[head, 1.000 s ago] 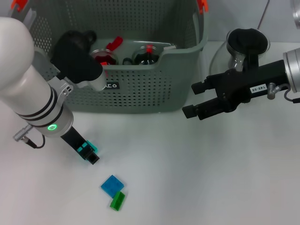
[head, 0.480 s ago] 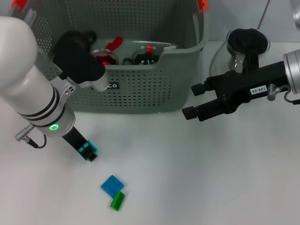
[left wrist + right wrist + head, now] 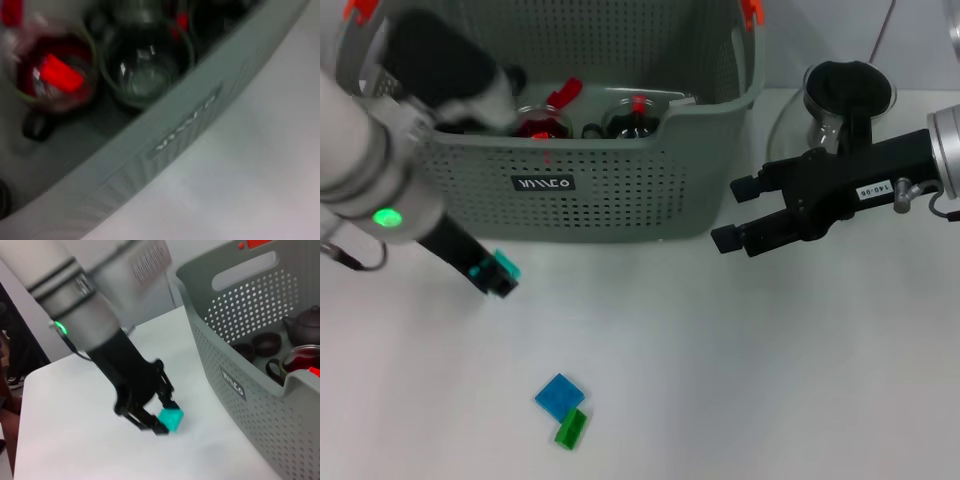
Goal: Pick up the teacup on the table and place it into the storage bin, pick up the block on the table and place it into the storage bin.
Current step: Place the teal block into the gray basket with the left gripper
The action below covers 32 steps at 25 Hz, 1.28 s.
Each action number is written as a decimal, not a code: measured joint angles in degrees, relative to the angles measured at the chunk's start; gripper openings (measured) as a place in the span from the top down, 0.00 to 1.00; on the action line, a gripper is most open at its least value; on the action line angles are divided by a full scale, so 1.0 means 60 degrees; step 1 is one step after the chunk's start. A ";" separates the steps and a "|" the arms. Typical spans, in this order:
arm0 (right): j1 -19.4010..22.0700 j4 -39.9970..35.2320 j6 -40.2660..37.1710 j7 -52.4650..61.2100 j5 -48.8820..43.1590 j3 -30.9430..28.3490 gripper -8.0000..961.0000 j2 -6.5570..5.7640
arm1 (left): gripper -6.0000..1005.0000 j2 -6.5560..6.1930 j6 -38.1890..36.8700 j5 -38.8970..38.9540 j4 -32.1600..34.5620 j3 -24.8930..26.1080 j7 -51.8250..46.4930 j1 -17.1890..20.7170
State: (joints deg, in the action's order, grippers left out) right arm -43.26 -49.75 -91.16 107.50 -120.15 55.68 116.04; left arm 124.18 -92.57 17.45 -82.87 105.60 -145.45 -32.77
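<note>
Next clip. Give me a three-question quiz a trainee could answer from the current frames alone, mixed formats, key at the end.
1. True or false: the left gripper is shut on the teal block.
2. Multiple choice: the blue block and green block lie
A. inside the storage bin
B. on the table, touching each other
C. in the right gripper
3. Fill in: the right gripper hangs open beside the bin, holding ____.

Key: 1 true; 2 B; 3 nothing.
</note>
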 joint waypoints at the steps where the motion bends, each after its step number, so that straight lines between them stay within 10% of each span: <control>1: -0.0006 0.0000 0.0001 -0.0001 0.0001 -0.0002 0.03 -0.0002 | 0.60 0.0006 -0.0360 0.0204 -0.0344 0.0380 0.0155 0.0004; 6: -0.0047 0.0000 -0.0017 -0.0054 0.0001 -0.0003 0.03 0.0003 | 0.60 -0.0135 -0.1943 0.2275 -0.1616 0.2994 0.0835 -0.0317; 13: -0.0144 -0.0008 -0.0149 -0.0123 0.0014 -0.0005 0.04 -0.0001 | 0.60 -0.1064 -0.1817 0.5326 -0.0692 0.5561 0.1101 -0.1336; 23: -0.0173 -0.0005 -0.0218 -0.0241 0.0016 -0.0008 0.03 -0.0023 | 0.60 -0.2584 0.2081 0.6178 0.4977 0.6041 0.1886 -0.2849; 32: -0.0284 -0.0070 -0.0226 -0.0261 0.0002 0.0060 0.03 -0.0033 | 0.58 -0.2633 0.4480 0.6275 0.6876 0.6052 0.1884 -0.2977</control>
State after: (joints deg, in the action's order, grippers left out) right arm -44.96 -50.17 -92.51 105.94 -120.14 56.04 115.84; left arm 108.38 -65.69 55.10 -41.61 141.91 -134.14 -50.63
